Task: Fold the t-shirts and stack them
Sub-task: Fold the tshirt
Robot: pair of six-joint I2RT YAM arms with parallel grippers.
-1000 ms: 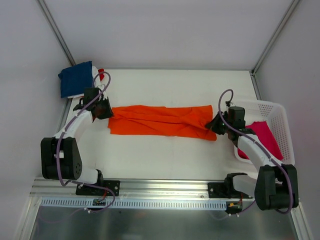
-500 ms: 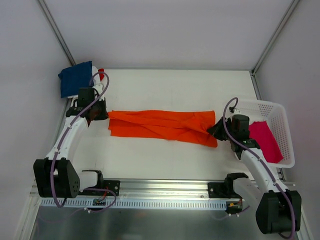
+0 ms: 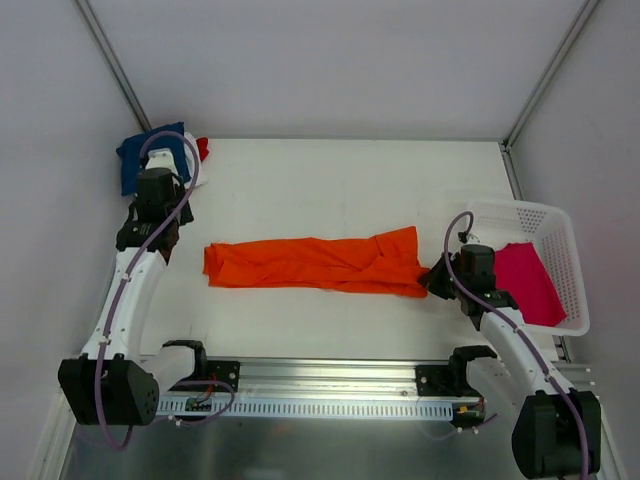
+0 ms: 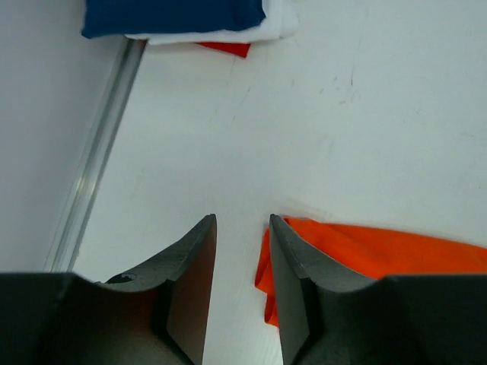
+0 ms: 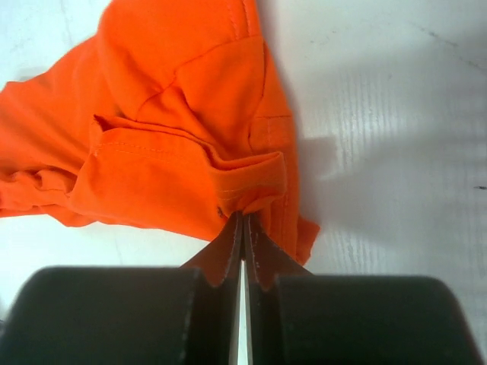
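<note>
A bright orange t-shirt (image 3: pixel 310 264) lies stretched in a long band across the table. My right gripper (image 3: pixel 432 278) is shut on a hem fold at its right end (image 5: pixel 243 217). My left gripper (image 3: pixel 176 208) hangs open just left of the shirt's left end (image 4: pixel 242 220), which lies beside the right finger (image 4: pixel 293 258); nothing is between the fingers. At the back left corner a navy blue t-shirt (image 3: pixel 150 155) is stacked on a white one (image 4: pixel 274 23) and a red one (image 4: pixel 224 49). A magenta-pink t-shirt (image 3: pixel 525 280) lies in the basket.
The white lattice basket (image 3: pixel 520 208) stands at the right edge, close behind my right arm. A metal rail (image 4: pixel 99 152) runs along the table's left edge beside my left gripper. Grey walls enclose the table on three sides.
My left gripper opened, let go of the orange shirt's left end and drew back to the left. My right gripper pulled its end toward the front; the shirt now lies nearer the front.
</note>
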